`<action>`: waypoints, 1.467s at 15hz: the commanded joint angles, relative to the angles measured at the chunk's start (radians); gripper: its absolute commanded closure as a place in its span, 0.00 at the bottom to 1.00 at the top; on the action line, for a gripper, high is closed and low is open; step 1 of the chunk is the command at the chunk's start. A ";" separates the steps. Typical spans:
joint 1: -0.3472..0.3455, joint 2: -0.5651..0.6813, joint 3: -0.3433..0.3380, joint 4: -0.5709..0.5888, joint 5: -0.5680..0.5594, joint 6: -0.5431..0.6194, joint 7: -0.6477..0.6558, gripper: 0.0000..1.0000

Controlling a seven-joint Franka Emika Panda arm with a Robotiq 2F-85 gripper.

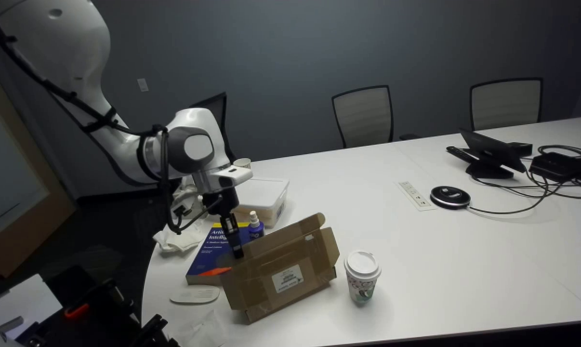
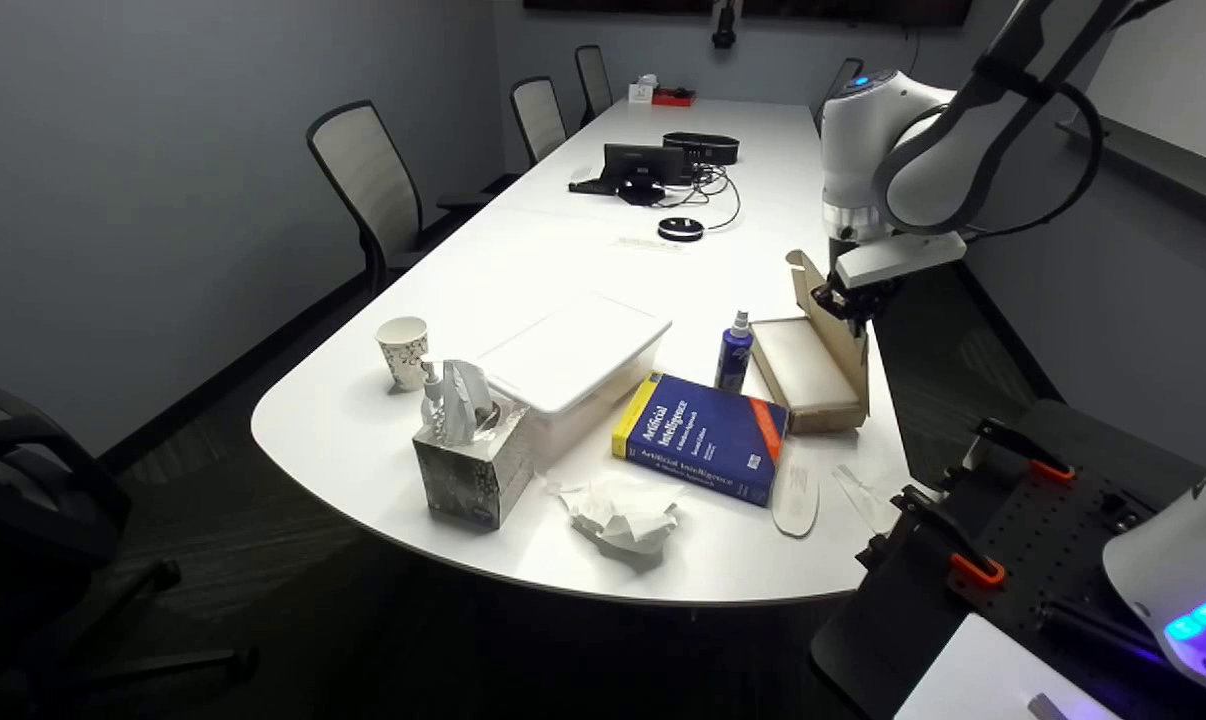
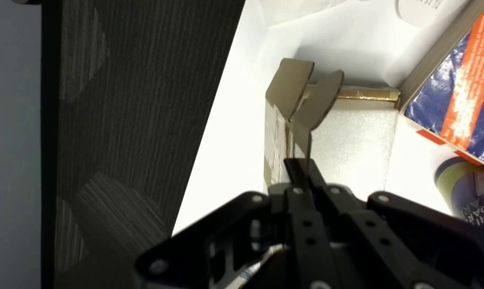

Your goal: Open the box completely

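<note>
Reaching down from the upper left in an exterior view, the white jointed robot arm slopes to its bent grey-and-white wrist, below which the black two-fingered claw points down and slightly rightward. The claw's fingers are drawn nearly together, with only thin cardboard between them: in the wrist view they pinch the edge of the upturned tan-brown lid of the flat tan-brown cardboard box. That box sits near the edge of the white-topped bench, between the thick dark blue book with an orange stripe and the patterned paper cup with a white top; just beside the box stands the dark blue plastic spray bottle with a white nozzle. The box's long axis slants to the bench's edge, one short end towards the book and the opposite one towards the cup. Its mouth faces up, showing a flat pale rectangular slab inside, while the cardboard lid stands steeply tilted along the long side nearest the edge, its outer face and rectangular white label turned outward, away from the bottle.
</note>
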 commanded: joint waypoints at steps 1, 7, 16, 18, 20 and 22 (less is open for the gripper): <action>-0.015 -0.061 -0.001 -0.053 0.036 0.058 -0.089 0.99; -0.028 -0.069 -0.007 -0.084 0.111 0.133 -0.212 0.99; 0.018 -0.067 -0.039 -0.052 0.104 0.052 -0.234 0.99; 0.044 -0.058 -0.046 -0.024 0.055 -0.013 -0.208 0.99; 0.063 -0.052 -0.037 0.007 0.006 -0.099 -0.185 0.99; 0.080 -0.039 -0.017 0.043 -0.036 -0.191 -0.171 0.99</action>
